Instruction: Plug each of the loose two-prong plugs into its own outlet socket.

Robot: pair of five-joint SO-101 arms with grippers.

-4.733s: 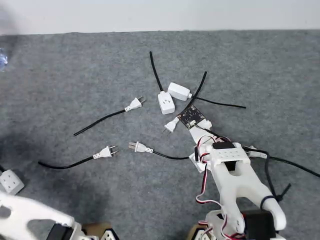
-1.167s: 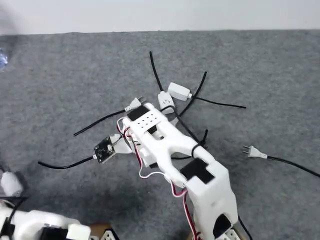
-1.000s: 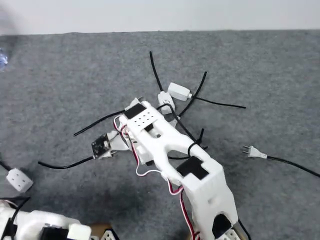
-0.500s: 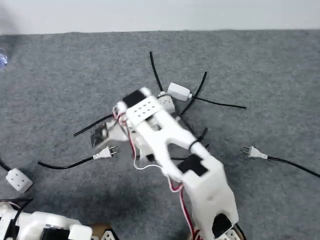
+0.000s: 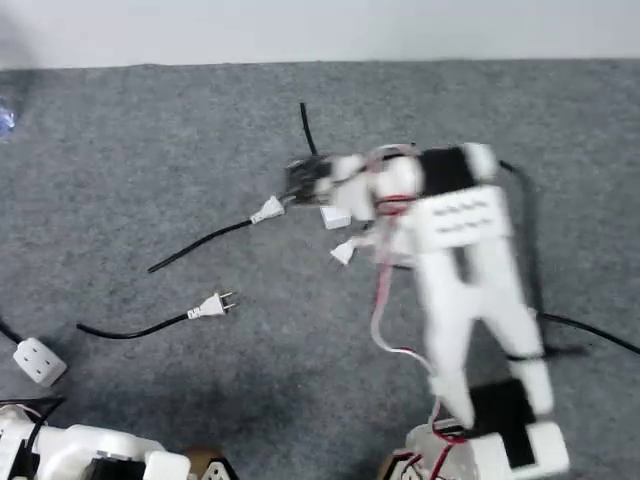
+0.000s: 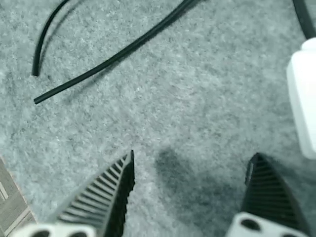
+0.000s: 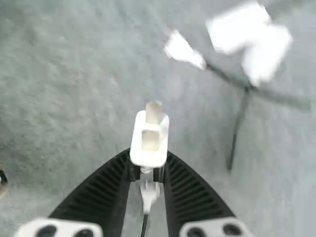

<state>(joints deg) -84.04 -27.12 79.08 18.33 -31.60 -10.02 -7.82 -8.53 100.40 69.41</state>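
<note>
At the lower left of the high view a lone socket block [image 5: 30,360] lies on the grey carpet [image 5: 120,150]. The left gripper [image 6: 192,160] is released, its jaws spread wide over bare carpet, with a white block at the edge of its wrist view. Right of that, a lower loose plug [image 5: 211,305] and an upper loose plug [image 5: 268,210] lie unplugged, their cords trailing left. At upper centre the right arm [image 5: 460,230] bends over an outlet socket [image 5: 336,216], with a third loose plug [image 5: 343,252] just below it. The right gripper [image 7: 149,165] is clenched on a held plug [image 7: 149,136], whose prongs point back up toward the wrist, clear of the sockets. The step in hand looks like moving this plug aside to set it down on the carpet. Next, the gripper needs to open and leave the plug on the carpet.
</note>
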